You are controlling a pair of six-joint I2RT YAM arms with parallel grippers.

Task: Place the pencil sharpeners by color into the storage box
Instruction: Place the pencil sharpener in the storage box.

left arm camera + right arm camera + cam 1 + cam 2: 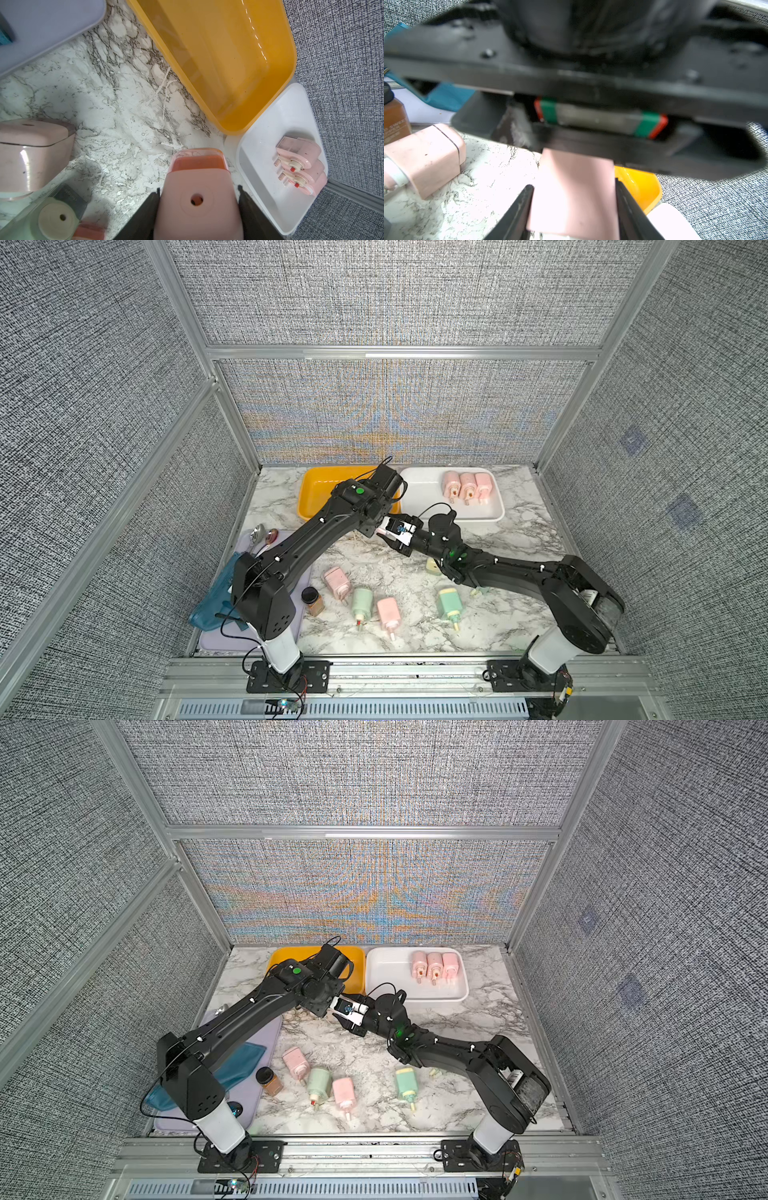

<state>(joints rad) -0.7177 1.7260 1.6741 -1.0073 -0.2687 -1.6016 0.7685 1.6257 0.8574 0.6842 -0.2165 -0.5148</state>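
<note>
Clock: we take 12 o'clock as the back wall in both top views
Left jaws: closed on the held pink sharpener, one jaw against each flank, its round hole facing the left wrist camera
Right jaws: clamped on the held pink sharpener from the opposite end; the left arm's blurred black wrist fills the right wrist view just beyond it
Held pink sharpener: we find it between the two arms near the middle of the tabletop, just at 6 o'clock of where the two boxes meet
Yellow box: at 11 o'clock against the back wall, with the left arm reaching over its near rim
White box: at 1 o'clock, touching the yellow box
Sorted pink sharpeners: three side by side in the white box, cranks pointing to 6 o'clock
Loose sharpeners: four lie in plain view on the tabletop around 6 o'clock, from 7 toward 5: a pink one, a mint green one, a second pink one, a second mint green one set apart; two more pale green ones are partly hidden under the right arm
Brown jar: black lid, upright, at 8 o'clock beside the first pink one
Lilac tray: at 9 o'clock, carrying a teal cloth and spoons
</note>
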